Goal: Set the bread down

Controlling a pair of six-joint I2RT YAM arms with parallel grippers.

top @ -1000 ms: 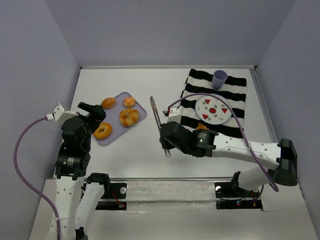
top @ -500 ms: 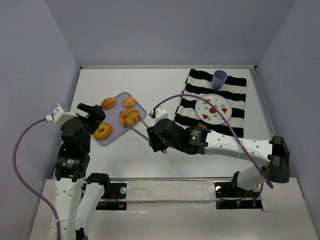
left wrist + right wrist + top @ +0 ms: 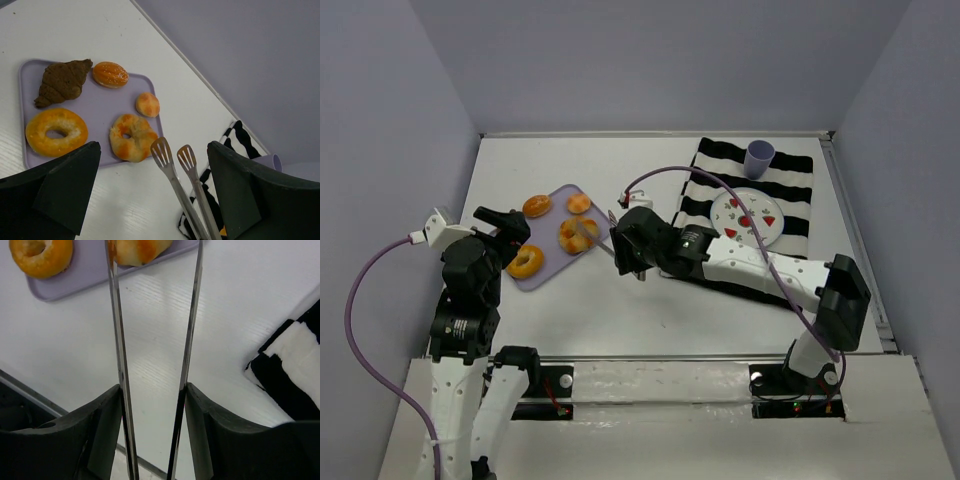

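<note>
**While the twisted roll (image 3: pixel 132 145) is waiting, tongs (image 3: pixel 161 153) are aiming**

On the worktop (image 3: pixel 570 320), the lavender tray (image 3: pixel 100 107) is sitting left of centre. The left pincer (image 3: pixel 503 228) is hanging open beside it; the right pincer (image 3: pixel 152 387) is clamping the tongs. Their spread arms are pointing lengthwise at the roll, lying on the tray just beyond the tips, up-left of that pincer.
</note>
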